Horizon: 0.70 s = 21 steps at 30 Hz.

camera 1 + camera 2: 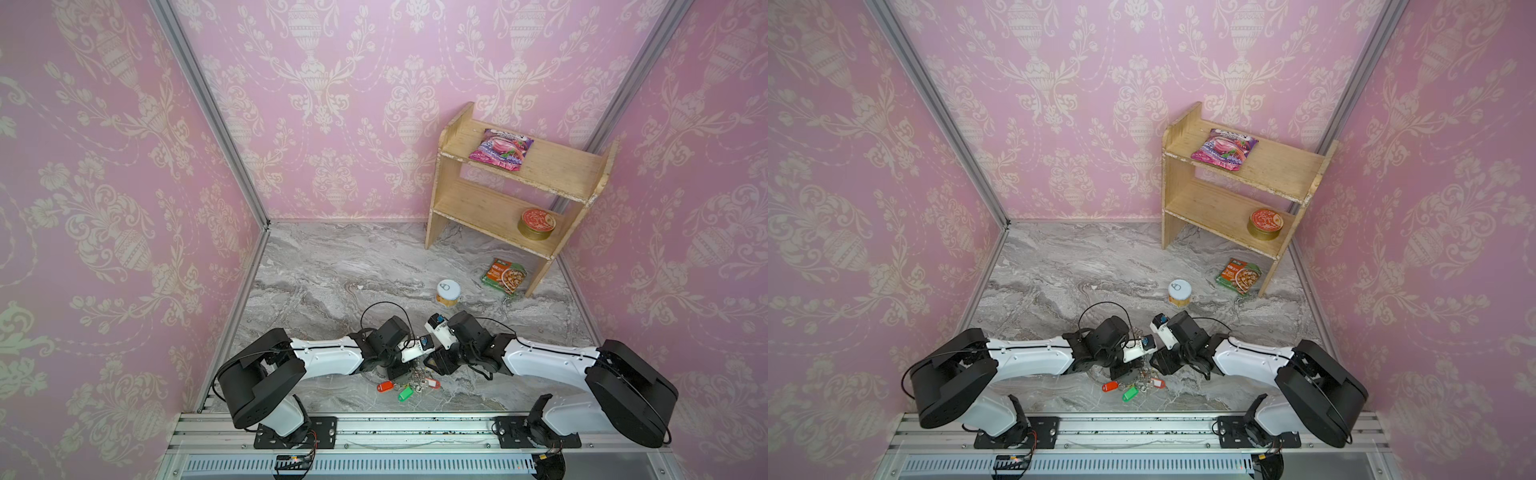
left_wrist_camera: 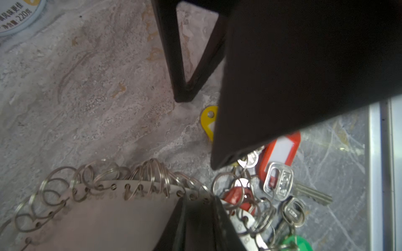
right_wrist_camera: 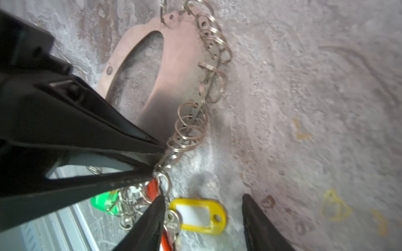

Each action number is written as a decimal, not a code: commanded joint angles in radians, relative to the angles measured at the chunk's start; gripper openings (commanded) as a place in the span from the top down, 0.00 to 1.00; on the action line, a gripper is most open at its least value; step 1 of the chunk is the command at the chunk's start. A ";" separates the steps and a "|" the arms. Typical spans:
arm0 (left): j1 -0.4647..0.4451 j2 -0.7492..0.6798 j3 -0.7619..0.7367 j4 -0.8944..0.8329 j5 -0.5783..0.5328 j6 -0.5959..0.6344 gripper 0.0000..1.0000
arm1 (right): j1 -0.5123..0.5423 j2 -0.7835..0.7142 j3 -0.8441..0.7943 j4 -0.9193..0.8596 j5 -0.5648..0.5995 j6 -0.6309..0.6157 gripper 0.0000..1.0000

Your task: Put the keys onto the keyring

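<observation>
Both my arms meet low over the tabletop (image 1: pixel 332 270), near the middle of its near edge, the one along my mounting rail. My left hand (image 3: pixel 160 152) is pressed together on the keyring (image 3: pixel 180 54). Its two fingers converge on the flat silvery plate at the rim that is drilled with holes, and the plate is pinched between them. Small split rings (image 3: pixel 189 128) hang in a row from those holes, from the plate's far end down to my grip. I cannot tell whether the plate's far end rests on the tabletop or hangs clear of it. My right hand (image 3: pixel 202 196) is spread and holds nothing, its fingers pointing down at the tabletop just beside the left hand. The yellow tag (image 3: pixel 198 214) lies flat on the tabletop between those two fingers, closer to the one nearest my left hand. A silver key (image 3: pixel 173 219) sits against that same finger. The rest of the bunch trails from the pinch toward the near edge. In a top view an orange-red tag (image 1: pixel 385 386), a green tag (image 1: pixel 405 393) and a red tag (image 1: pixel 434 383) fan out from under my hands. The left wrist view shows more silver keys (image 2: pixel 278 181) on rings among them. Toward the far right corner stand a pull-tab can (image 1: pixel 448 292) and, beyond it, a wooden shelf (image 1: pixel 519 199), both well apart from my hands.
</observation>
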 commanded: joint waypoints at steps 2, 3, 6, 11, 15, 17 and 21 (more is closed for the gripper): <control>0.018 -0.012 -0.038 0.029 0.022 -0.039 0.75 | 0.008 0.040 0.067 0.069 -0.094 0.076 0.39; 0.019 -0.013 -0.042 0.036 0.029 -0.044 0.75 | 0.007 0.046 0.073 0.067 -0.092 0.085 0.38; 0.024 -0.021 -0.056 0.052 0.037 -0.056 0.75 | 0.007 0.065 0.093 0.031 -0.054 0.102 0.38; 0.031 -0.061 -0.076 0.065 0.061 -0.072 0.74 | 0.008 0.128 0.127 -0.008 -0.032 0.140 0.43; 0.033 -0.110 -0.088 0.058 0.074 -0.089 0.70 | 0.005 0.141 0.134 0.004 -0.033 0.152 0.44; 0.033 -0.138 -0.096 0.048 0.072 -0.099 0.69 | -0.001 0.148 0.148 -0.005 -0.033 0.154 0.44; 0.036 -0.169 -0.103 0.029 0.053 -0.117 0.69 | -0.002 0.161 0.148 -0.015 -0.034 0.163 0.48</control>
